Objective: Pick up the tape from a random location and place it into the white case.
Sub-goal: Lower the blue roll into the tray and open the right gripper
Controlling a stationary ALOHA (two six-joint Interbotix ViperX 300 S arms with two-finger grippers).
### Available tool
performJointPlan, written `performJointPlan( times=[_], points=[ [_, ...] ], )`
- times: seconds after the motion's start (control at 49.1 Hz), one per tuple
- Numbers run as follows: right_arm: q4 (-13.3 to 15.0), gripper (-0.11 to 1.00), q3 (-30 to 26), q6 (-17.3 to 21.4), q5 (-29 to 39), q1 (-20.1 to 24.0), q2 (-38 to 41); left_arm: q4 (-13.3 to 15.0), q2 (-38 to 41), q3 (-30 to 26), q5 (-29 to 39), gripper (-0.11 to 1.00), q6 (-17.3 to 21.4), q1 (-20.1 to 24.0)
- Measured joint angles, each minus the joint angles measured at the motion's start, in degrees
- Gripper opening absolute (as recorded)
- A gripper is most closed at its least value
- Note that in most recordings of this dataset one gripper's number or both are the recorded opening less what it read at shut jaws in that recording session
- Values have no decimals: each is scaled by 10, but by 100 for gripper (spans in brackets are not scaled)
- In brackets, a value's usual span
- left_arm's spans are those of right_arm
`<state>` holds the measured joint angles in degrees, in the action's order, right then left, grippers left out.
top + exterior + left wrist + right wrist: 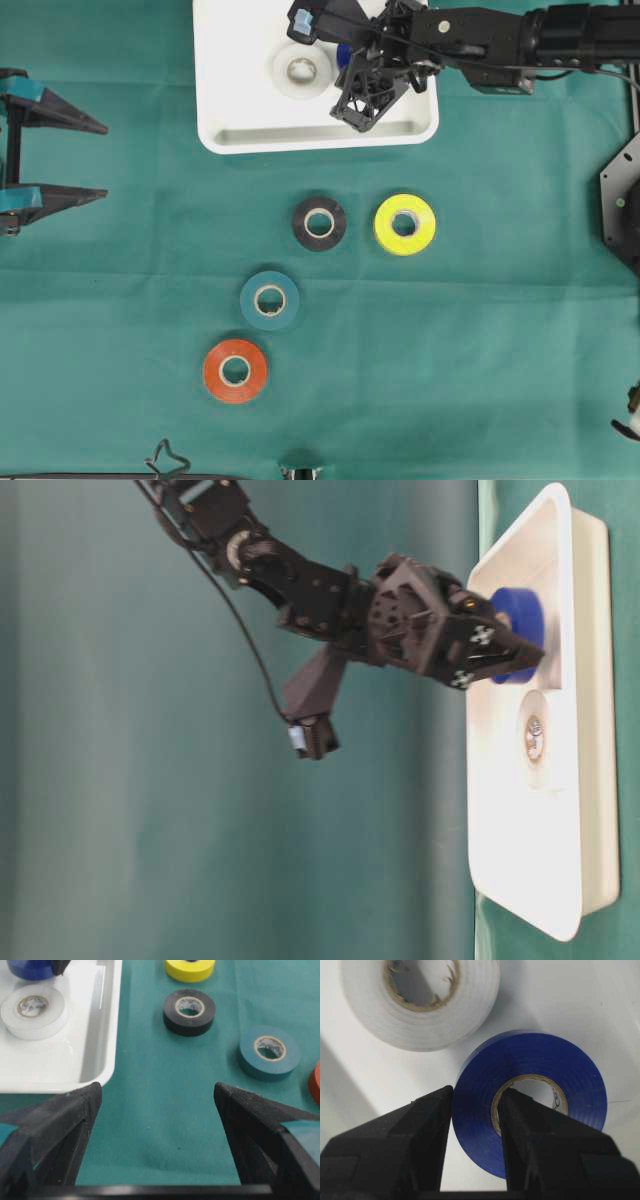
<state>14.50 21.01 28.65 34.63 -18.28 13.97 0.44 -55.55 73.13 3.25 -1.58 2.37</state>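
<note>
My right gripper (475,1097) is shut on a blue tape roll (545,1065), with one finger inside the core and the other against the outer wall. It holds the roll low inside the white case (240,100), next to a white tape roll (303,68) lying flat there. I cannot tell whether the blue roll (520,615) touches the case floor. My left gripper (95,160) stands open at the left edge of the table with nothing between its fingers, well to the left of the case.
On the green cloth below the case lie a black roll (319,223), a yellow roll (404,224), a teal roll (269,300) and an orange roll (235,370). The right arm (520,40) reaches in from the upper right.
</note>
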Motion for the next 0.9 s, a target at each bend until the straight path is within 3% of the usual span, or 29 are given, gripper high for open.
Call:
performJointPlan(
  times=[0.611, 0.794, 0.895],
  points=[
    [-1, 32, 0, -2, 1, -3, 9, 0, 1, 0, 0, 96, 1, 1],
    [-1, 82, 0, 0, 3, -3, 10, 0, 1, 1, 1, 96, 1, 4],
    [-1, 93, 0, 2, 4, -3, 9, -1, 1, 0, 0, 96, 1, 4]
  ],
)
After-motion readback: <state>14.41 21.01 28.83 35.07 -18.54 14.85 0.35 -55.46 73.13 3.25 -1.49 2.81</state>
